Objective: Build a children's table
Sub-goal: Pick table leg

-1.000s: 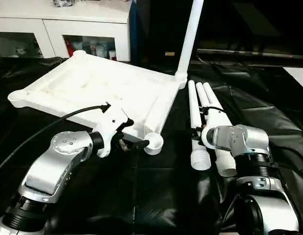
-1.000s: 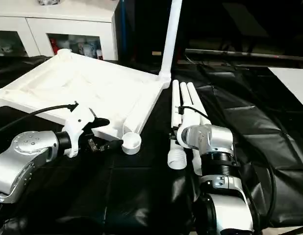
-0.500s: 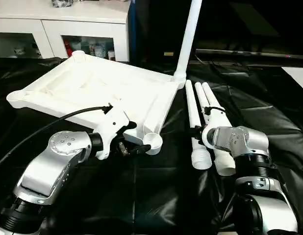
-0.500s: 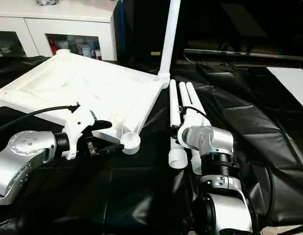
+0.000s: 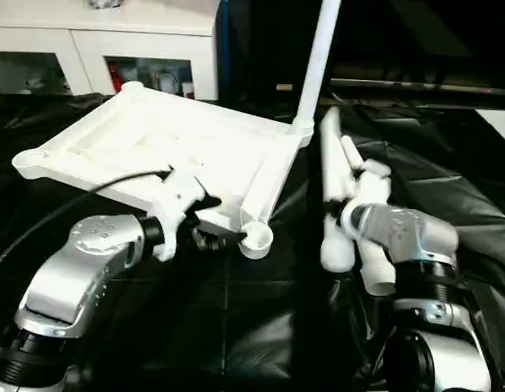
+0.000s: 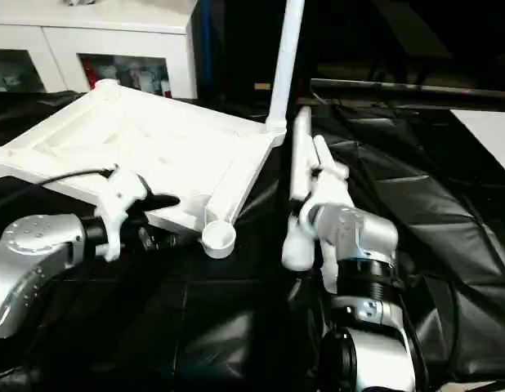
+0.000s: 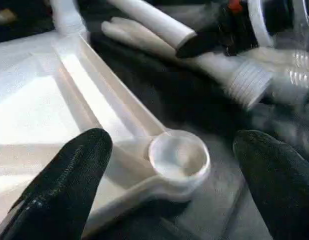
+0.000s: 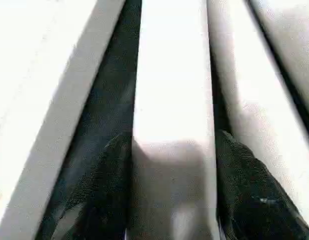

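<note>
The white table top (image 5: 154,139) lies underside up on the black cover. One leg (image 5: 316,57) stands upright in its far right corner socket. My left gripper (image 5: 216,239) is open, its fingers spread on either side of the near right corner socket (image 7: 178,155) without touching it. My right gripper (image 8: 174,200) is shut on a second leg (image 5: 330,180), which is lifted off the cover and tilted, its far end highest. Two more legs (image 5: 375,269) lie side by side on the cover beside the held one.
A white cabinet (image 5: 97,33) with glass doors stands behind the table top at the back left. The black cover (image 5: 261,327) spreads over the whole work area. A pale surface (image 5: 502,122) shows at the right edge.
My right gripper has closed on the leftmost lying leg and raised it off the cover, tilting it up. The left gripper stays open by the corner socket.
</note>
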